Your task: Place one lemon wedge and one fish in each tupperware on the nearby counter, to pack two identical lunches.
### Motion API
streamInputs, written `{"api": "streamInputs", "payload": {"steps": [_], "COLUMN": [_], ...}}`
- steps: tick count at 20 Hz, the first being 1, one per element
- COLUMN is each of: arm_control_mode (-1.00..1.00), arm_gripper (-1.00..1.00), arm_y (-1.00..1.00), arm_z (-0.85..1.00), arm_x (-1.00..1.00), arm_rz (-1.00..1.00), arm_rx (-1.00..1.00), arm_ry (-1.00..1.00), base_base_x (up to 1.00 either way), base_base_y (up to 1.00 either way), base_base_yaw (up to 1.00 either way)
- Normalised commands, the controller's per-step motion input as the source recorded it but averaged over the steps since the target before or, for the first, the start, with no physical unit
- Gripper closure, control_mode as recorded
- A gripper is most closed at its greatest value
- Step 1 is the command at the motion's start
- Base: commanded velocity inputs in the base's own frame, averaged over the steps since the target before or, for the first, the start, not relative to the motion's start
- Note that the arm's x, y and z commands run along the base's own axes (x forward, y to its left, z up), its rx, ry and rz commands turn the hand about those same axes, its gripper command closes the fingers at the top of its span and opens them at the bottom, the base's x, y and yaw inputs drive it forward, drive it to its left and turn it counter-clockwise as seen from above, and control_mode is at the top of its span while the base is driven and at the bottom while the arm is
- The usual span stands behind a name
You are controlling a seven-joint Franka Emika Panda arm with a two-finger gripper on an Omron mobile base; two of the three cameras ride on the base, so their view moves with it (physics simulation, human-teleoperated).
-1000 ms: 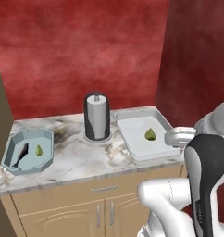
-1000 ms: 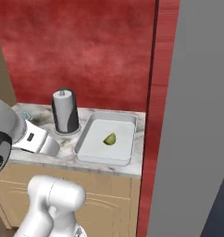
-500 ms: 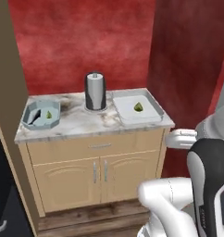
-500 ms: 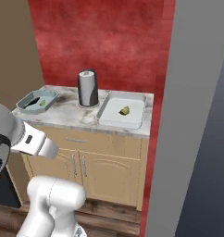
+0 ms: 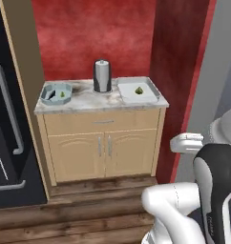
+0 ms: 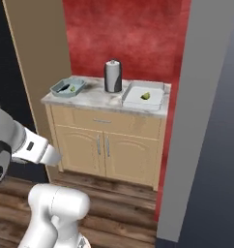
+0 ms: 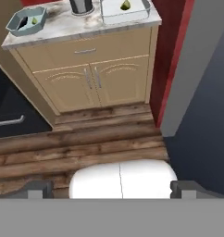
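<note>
The pale blue octagonal tupperware (image 5: 54, 93) (image 6: 68, 87) (image 7: 26, 21) sits at the counter's (image 5: 96, 101) left end and holds a dark fish (image 7: 22, 22) and a green lemon wedge (image 7: 35, 20). At the right end, the white rectangular tupperware (image 5: 138, 91) (image 6: 144, 95) (image 7: 125, 10) holds one lemon wedge (image 5: 139, 89) (image 6: 146, 96) (image 7: 126, 4). My gripper (image 7: 113, 190) is far back from the counter, over the wooden floor. It is open, its fingertips (image 7: 37, 189) wide apart with nothing between them.
A dark cylindrical paper-towel holder (image 5: 102, 76) (image 6: 113, 76) stands between the two trays. A tall tan panel (image 5: 22, 57) and a dark appliance with a bar handle (image 5: 7, 138) flank the counter's left. A grey wall (image 6: 201, 116) rises at the right, over a wooden plank floor (image 7: 86, 148).
The whole picture has shifted: the base has backed away from the counter, which now looks smaller with its cabinet doors and the floor in view. The trays' contents have not moved.
</note>
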Motion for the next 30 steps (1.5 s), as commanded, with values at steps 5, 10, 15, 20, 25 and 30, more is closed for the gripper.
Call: {"api": "streamInputs", "payload": {"steps": [5, 10, 15, 20, 25, 30], "arm_control_mode": [1.00, 1.00, 1.00, 1.00, 1.00, 1.00], "arm_gripper": [-1.00, -1.00, -1.00, -1.00, -1.00, -1.00], "arm_y": [0.00, 0.00, 0.00, 0.00, 0.00, 0.00], "arm_z": [0.00, 0.00, 0.00, 0.00, 0.00, 0.00], "arm_x": [0.00, 0.00, 0.00, 0.00, 0.00, 0.00], "arm_rz": [0.00, 0.00, 0.00, 0.00, 0.00, 0.00], "arm_rx": [0.00, 0.00, 0.00, 0.00, 0.00, 0.00], "arm_ry": [0.00, 0.00, 0.00, 0.00, 0.00, 0.00], "base_base_x": [-1.00, -0.91, -0.12, 0.00, -0.01, 0.00], "base_base_y": [0.62, 0.99, 1.00, 1.00, 1.00, 1.00], "base_base_yaw": [0.14, 0.13, 0.02, 0.00, 0.00, 0.04]}}
